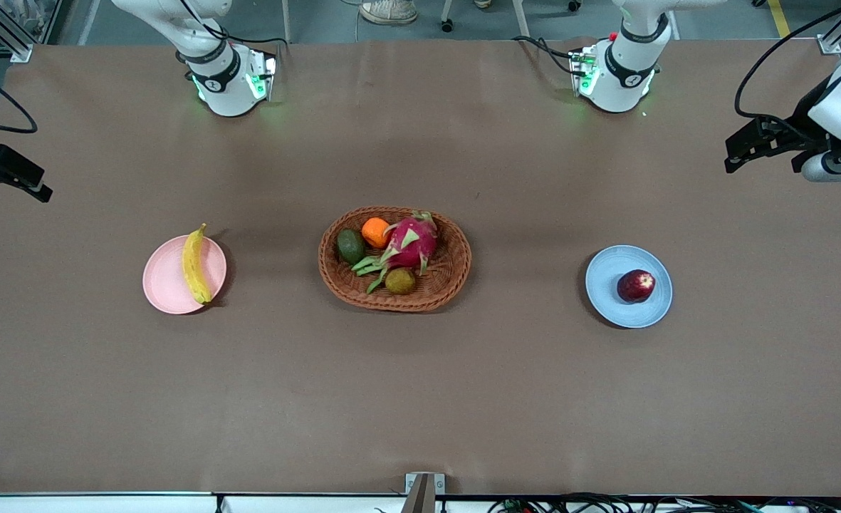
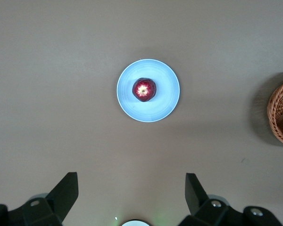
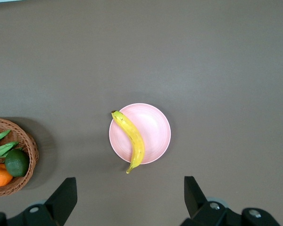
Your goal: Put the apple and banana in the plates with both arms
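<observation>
On the table, the banana point(image 1: 194, 264) overhangs the rim of the pink plate point(image 1: 166, 280) and could roll off at a nudge — the apple point(image 1: 636, 286) sits on the blue plate point(image 1: 614, 271) — while the left gripper point(image 2: 131, 193) and right gripper point(image 3: 130, 194) hang high, jaws wide, holding nothing.

White jointed arms point(image 1: 623, 60), black joint bands, green-lit bases, black cables, black two-finger left gripper point(image 1: 740, 153)

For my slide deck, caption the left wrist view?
Apple resting on the blue plate, seen from above between the left tool's open fingers.
</observation>
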Controlling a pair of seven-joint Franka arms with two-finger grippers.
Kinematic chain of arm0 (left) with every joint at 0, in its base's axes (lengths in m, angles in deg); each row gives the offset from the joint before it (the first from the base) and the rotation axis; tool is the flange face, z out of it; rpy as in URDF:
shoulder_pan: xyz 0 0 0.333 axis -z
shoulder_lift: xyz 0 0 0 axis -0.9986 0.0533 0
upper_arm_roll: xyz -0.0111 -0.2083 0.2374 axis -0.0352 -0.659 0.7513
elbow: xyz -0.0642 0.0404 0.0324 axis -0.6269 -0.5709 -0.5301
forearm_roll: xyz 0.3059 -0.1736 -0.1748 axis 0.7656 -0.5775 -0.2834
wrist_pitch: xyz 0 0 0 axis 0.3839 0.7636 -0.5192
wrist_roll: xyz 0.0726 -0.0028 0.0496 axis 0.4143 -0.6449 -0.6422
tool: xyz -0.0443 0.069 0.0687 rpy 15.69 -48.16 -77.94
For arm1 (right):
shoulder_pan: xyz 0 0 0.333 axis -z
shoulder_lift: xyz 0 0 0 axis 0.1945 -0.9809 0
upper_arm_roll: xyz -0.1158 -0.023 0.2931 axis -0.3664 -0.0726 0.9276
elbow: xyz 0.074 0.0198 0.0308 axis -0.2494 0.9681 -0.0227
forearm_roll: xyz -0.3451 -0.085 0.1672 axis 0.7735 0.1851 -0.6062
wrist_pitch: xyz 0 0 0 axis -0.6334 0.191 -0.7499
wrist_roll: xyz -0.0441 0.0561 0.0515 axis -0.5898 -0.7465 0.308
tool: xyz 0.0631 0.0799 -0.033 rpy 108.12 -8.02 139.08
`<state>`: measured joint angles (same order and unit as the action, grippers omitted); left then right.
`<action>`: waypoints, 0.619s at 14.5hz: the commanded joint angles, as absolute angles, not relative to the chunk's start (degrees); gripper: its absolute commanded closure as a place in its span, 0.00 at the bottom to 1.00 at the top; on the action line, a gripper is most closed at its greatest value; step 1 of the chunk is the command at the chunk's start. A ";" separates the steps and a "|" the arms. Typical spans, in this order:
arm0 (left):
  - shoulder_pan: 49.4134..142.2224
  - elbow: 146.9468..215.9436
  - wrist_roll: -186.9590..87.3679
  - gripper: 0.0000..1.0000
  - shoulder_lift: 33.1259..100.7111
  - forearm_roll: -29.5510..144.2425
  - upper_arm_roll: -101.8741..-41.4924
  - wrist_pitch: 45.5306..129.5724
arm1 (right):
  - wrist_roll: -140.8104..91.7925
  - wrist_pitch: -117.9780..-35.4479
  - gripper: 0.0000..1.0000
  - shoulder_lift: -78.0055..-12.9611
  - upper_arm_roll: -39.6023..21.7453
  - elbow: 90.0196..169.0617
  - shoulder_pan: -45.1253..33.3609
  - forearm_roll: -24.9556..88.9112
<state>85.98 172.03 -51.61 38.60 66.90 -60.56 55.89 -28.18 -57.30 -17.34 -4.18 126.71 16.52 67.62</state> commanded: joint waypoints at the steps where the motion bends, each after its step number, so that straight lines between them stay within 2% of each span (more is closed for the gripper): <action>1: 85.80 172.35 -51.32 0.00 37.61 66.43 -60.83 55.47 | -27.52 -57.77 0.00 -15.87 -3.83 128.43 17.02 68.12; 9: 85.80 172.17 -51.50 0.00 37.61 66.60 -60.83 55.20 | -27.52 -57.60 0.00 -15.69 -3.74 128.60 16.93 69.35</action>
<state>86.01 172.03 -51.60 38.60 66.90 -60.68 55.89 -27.99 -57.24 -17.34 -4.18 126.74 16.52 68.17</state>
